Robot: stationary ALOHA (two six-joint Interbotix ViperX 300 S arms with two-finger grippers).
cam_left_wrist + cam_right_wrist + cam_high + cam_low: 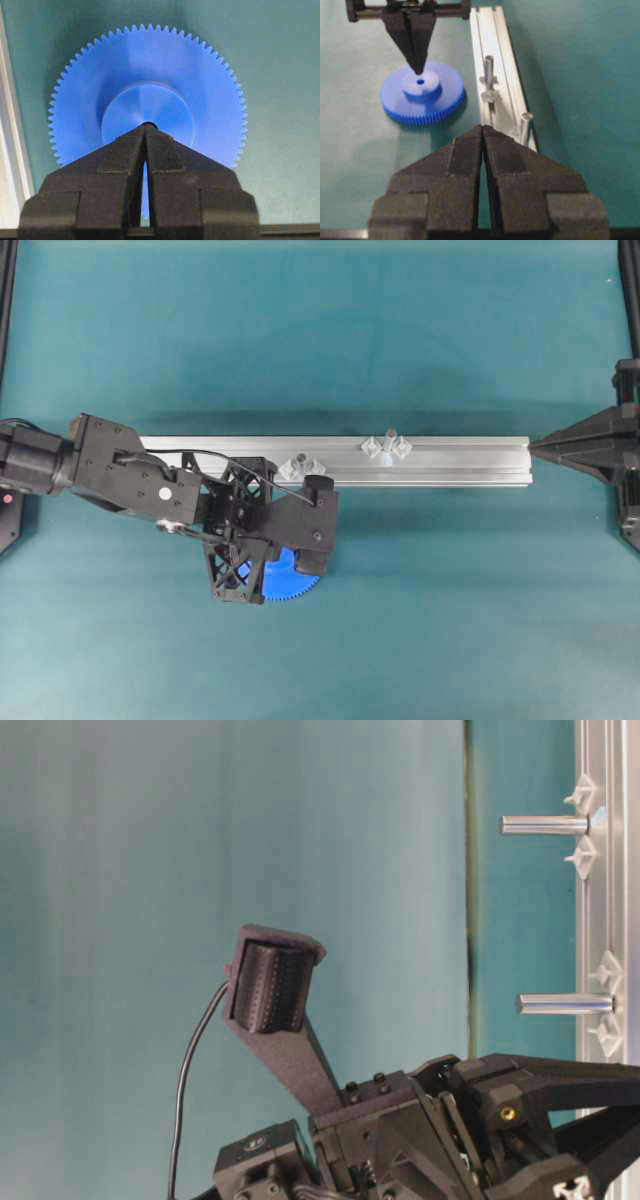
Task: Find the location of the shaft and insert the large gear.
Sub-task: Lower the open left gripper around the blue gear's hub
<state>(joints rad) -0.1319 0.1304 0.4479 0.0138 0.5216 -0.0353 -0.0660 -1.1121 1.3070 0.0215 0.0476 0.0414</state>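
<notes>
Because the large gear [422, 92] lies flat on the tabletop [450, 620] just near of the rail [450, 462], apart from the shaft [388, 436], the left hand [418, 67], closed and empty, points at its hub hole, while the right hand [484, 131] waits closed, empty.

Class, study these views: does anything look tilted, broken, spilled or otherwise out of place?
Nothing stands out. The blue gear lies flat on the mat beside the rail, both pins stand upright, and the left gripper, fingers together, points at the gear's hub.
</notes>
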